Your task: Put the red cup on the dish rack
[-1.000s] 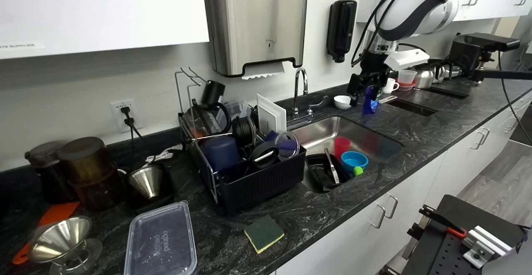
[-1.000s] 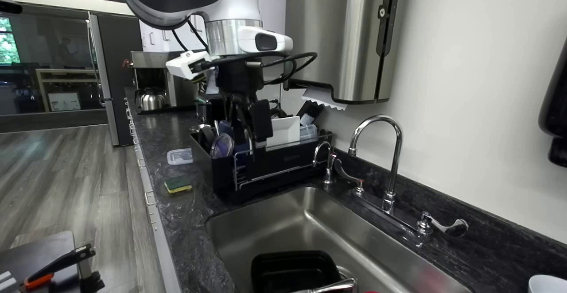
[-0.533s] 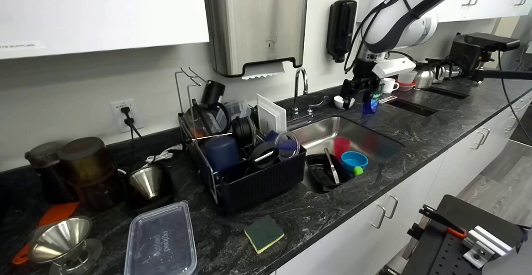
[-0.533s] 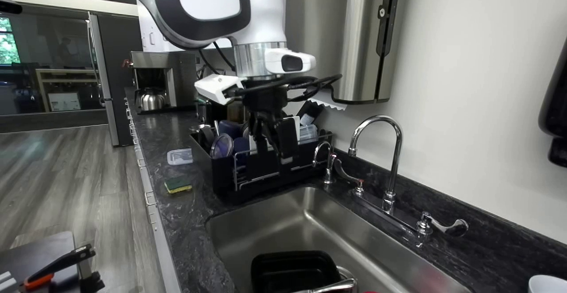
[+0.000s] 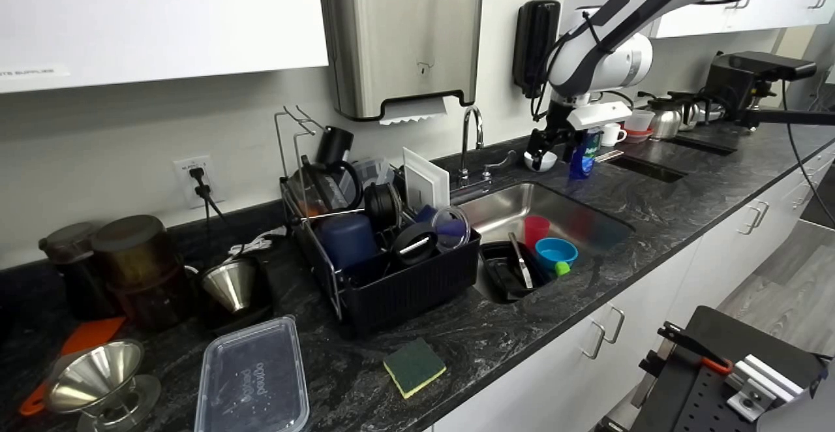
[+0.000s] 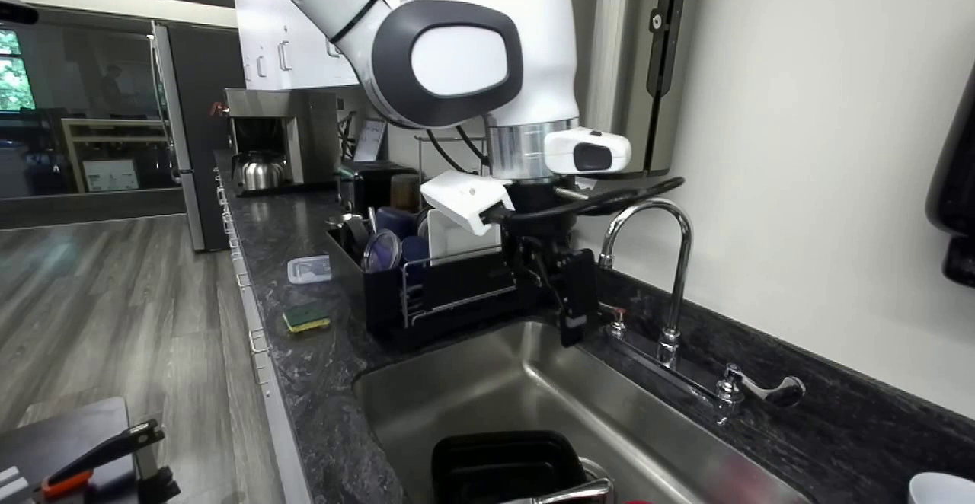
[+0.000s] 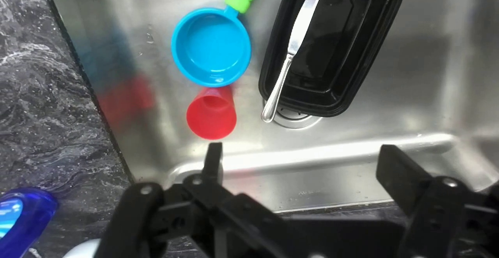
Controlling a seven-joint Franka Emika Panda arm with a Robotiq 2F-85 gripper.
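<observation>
Over the last second the gripper (image 7: pixel 300 152) has swung toward the back edge of the sink (image 6: pixel 449 390), and it looks lower now in both exterior views. Fingers are spread wide with nothing between them, so it's holding zip. The red cup (image 7: pixel 211 117) hasn't budged: it's down in the sink, right next to the blue dish (image 7: pixel 212 49). The dish's rim overlaps it in the wrist view, and we can't tell if they're actually touching. Same sink has a black tray (image 7: pixel 347 47) with a knife (image 7: pixel 299 32) lying in it.

For the task, we reckon that's still the approach, no grab yet. From the wrist view the cup sits past one fingertip rather than in the middle of the gap, so we'd shift over and in from the sink's back edge before dropping down. We'd watch that blue dish, it could get nudged. The dish rack (image 5: pixel 411 293) is just beside the sink, so the carry should be short.
</observation>
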